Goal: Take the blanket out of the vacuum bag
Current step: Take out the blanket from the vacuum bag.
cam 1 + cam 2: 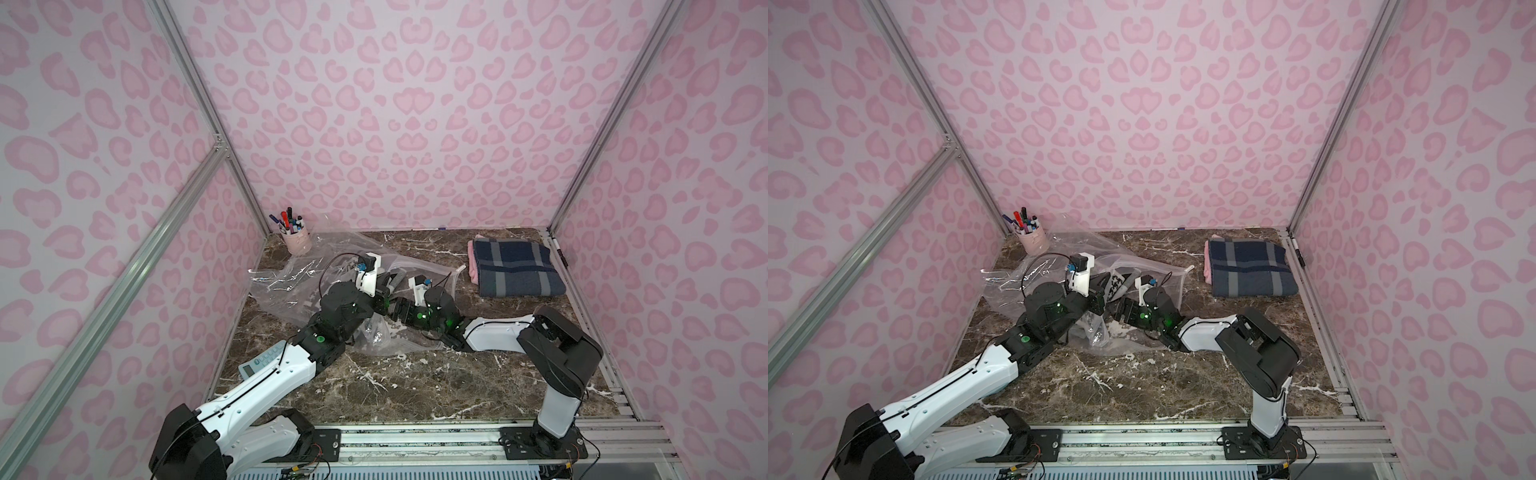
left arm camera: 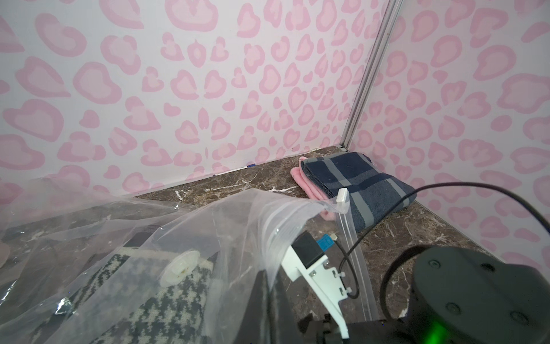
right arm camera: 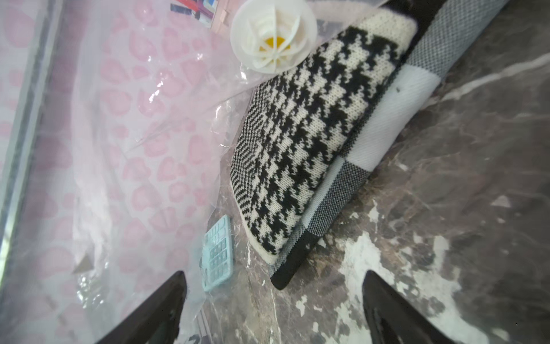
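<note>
Where the blanket [image 3: 312,134] lies: inside bag [image 1: 291,282], folded, on brown marble table [image 1: 395,386]; black-cream houndstooth knit, grey check border.
Bag: clear crinkly film, zip edge, round white ribbed valve [image 3: 272,35].
Left claw [image 1: 390,286]: closed, pinching bag film up tent-like.
Right claw [image 3: 273,277]: fingers apart, near blanket's corner.

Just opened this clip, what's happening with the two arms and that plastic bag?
The left gripper is shut and seems to hold up the upper layer of the vacuum bag at its mouth. The right gripper, jaws open, points in at the black-and-white houndstooth blanket, which lies inside and is not yet gripped. A folded navy plaid blanket sits apart in the far corner of the table.
</note>
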Motion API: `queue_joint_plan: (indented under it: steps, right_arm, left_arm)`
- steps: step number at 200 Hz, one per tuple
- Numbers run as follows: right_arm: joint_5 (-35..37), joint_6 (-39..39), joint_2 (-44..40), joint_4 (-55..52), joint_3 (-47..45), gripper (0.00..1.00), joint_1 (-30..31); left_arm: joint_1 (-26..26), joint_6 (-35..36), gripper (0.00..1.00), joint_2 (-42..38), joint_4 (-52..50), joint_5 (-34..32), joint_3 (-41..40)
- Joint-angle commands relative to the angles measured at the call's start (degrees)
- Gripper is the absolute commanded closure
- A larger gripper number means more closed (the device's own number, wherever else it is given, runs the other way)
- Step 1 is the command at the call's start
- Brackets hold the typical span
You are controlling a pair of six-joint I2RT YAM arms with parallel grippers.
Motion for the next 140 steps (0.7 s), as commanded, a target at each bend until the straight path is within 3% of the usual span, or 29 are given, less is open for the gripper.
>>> queue_joint_plan:
  steps: [1,70,105,140]
  right_arm:
    - [0.3,2.7,1.3,5.8,0.8,0.08,0.7]
    - [-1.4,1.9,8.8,1.5,12.0,0.08,1.6]
    - [-3.5,5.4,12.5,6.7,11.8,0.09,1.7]
    - [-3.5,4.4,13.8,4.4,13.7,0.1,1.9]
  left_arm:
    - [0.0,-0.1,0.96,-0.7,2.9,0.7,-0.5]
    - [0.0,-0.7,0.96,0.0,-0.4,-6.1,0.0]
    - [0.1,-1.4,0.96,3.2,-4.5,-7.7,2.6]
    - [0.1,-2.2,0.96,3.6,-3.5,-7.5,2.3]
